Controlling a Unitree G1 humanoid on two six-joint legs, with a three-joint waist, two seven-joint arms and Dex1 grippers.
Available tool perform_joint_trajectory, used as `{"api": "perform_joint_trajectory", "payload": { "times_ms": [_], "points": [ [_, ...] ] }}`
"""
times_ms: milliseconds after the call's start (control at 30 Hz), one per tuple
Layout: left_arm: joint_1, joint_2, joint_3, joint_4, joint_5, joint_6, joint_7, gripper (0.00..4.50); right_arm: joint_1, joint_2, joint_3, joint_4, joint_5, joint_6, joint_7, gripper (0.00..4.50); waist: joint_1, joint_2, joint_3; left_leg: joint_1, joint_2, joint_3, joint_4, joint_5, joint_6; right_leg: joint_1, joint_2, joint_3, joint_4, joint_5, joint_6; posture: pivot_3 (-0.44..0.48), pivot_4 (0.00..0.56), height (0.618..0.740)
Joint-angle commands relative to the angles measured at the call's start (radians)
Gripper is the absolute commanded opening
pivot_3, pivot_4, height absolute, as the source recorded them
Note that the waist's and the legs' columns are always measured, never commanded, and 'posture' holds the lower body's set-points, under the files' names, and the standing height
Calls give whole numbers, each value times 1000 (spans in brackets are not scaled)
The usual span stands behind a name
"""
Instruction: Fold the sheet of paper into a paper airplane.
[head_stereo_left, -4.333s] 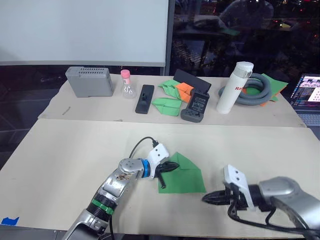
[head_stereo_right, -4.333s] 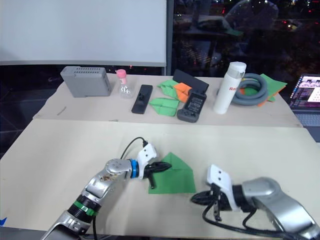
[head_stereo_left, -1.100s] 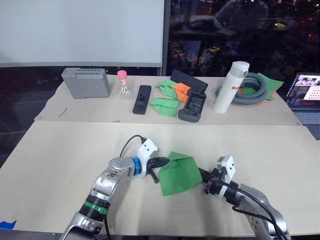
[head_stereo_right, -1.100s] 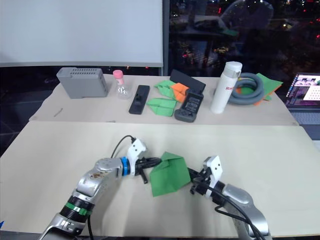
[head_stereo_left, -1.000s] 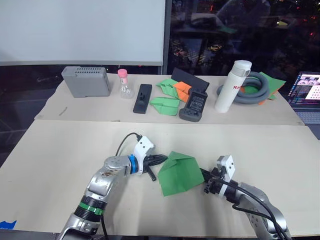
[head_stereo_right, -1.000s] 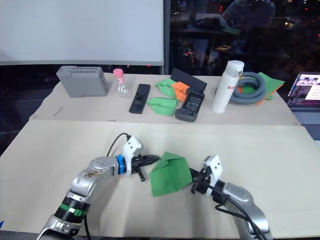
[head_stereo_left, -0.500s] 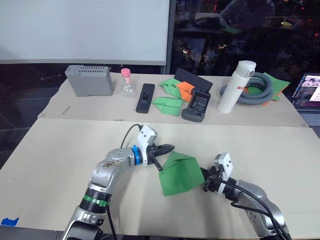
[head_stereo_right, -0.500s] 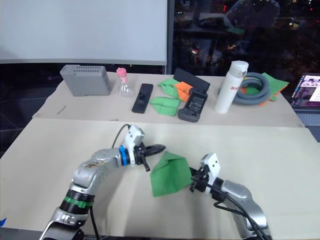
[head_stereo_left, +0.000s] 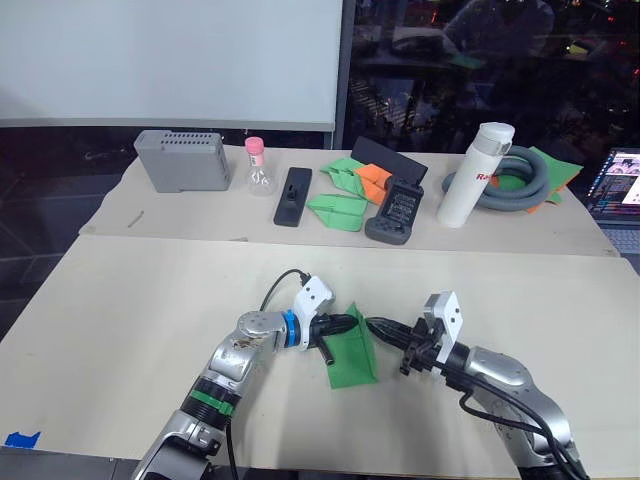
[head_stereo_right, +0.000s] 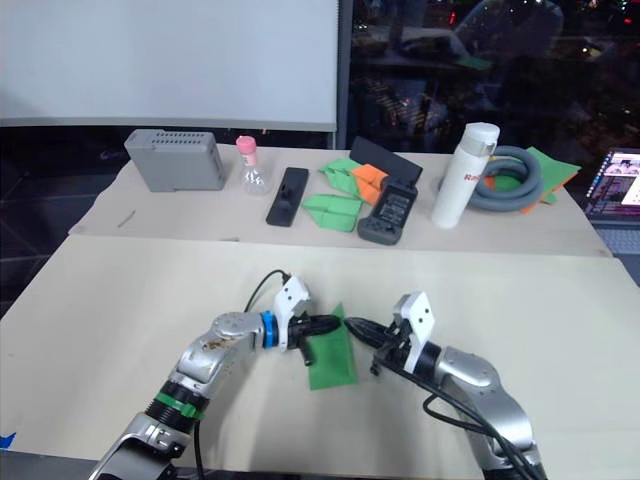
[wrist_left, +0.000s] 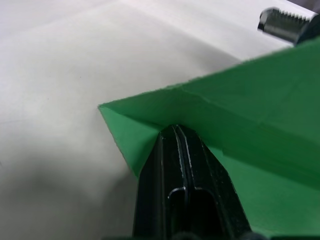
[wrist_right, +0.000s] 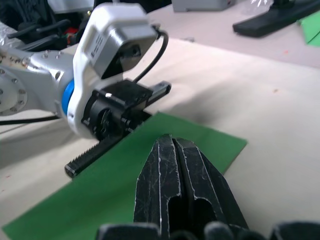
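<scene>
One white bottle (head_stereo_left: 473, 174), red lettering illegible.

Silver metal arms; left arm (head_stereo_left: 232, 362) ringed blue at wrist, green at forearm; white wrist camera housings; black looped cables; black ridged fingers (wrist_right: 186, 186).

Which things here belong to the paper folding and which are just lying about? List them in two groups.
Part of the job:
green paper, partly folded on the near table
left hand, at the paper's edge
right hand, at the paper's edge

Just lying about, at the far side:
grey box
pink-capped flask
white bottle
grey hose
laptop
</scene>
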Motion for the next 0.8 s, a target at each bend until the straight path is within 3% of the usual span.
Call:
{"api": "perform_joint_trajectory", "payload": {
  "times_ms": [33, 467, 800],
  "points": [
    [27, 19, 10, -36, 4, 13, 3, 0, -19, 3, 34, -16, -7, 1, 8, 31, -1, 0, 0, 0, 0, 0, 0, 0, 0, 0, 0, 0, 0, 0, 0, 0, 150, 740],
    [83, 74, 42, -140, -23, 83, 4, 0, -91, 1, 142, 130, -103, -39, 50, 31, -14, 0, 0, 1, 1, 0, 0, 0, 0, 0, 1, 0, 2, 0, 0, 0, 150, 740],
    [69, 174, 191, -196, -63, 101, 33, 0, -143, -11, 210, 223, -219, -31, 55, 31, -27, 0, 0, 5, 1, 0, 0, 1, -2, 0, 2, 1, 8, 0, 0, 0, 150, 740]
  ]
}}
